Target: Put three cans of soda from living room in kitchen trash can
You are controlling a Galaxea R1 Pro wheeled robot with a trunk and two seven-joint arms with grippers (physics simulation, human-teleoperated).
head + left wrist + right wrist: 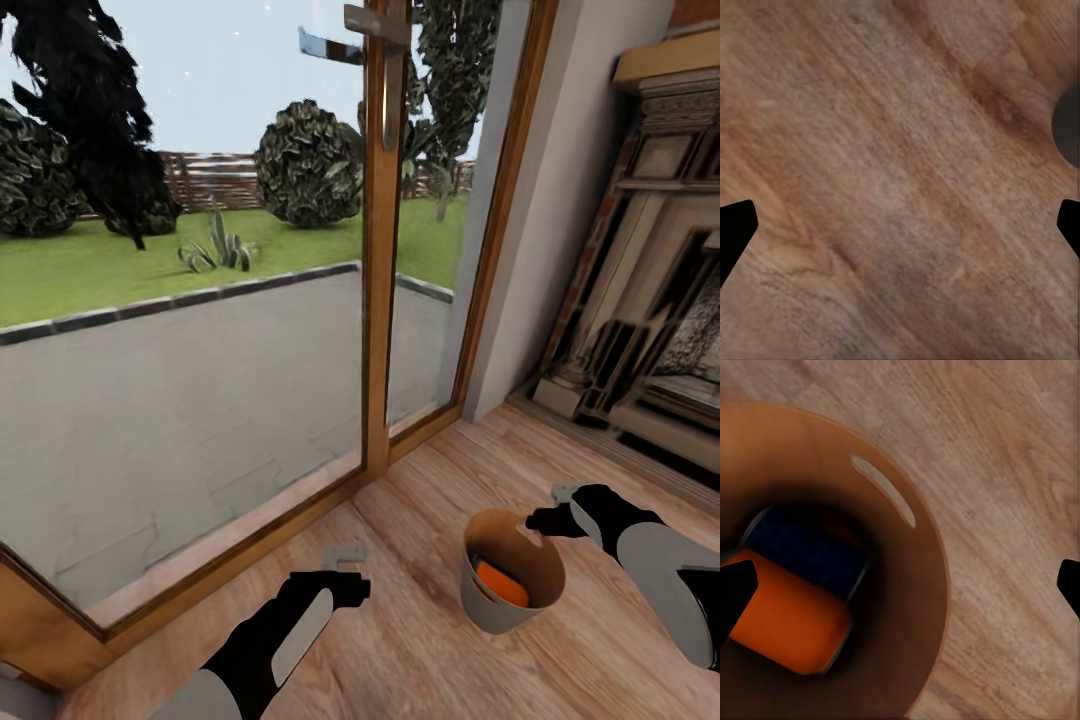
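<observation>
The tash can (492,612), grey outside and orange-brown inside, stands on the plank floor near the glass doors. An orange can of soda (500,583) lies inside it. In the right wrist view the orange can (787,622) rests on a dark blue can (810,547) at the bottom of the bin (934,585). My right gripper (555,505) hovers over the bin's right rim, open and empty (900,592). My left gripper (345,556) hangs open over bare floor to the bin's left, with nothing between its fingers (900,225).
Wood-framed glass doors (380,300) run along the left and back, with a garden beyond. An ornate stone fireplace (650,330) stands at the right. A dark round edge (1066,124) shows at the side of the left wrist view. Plank floor (420,650) surrounds the bin.
</observation>
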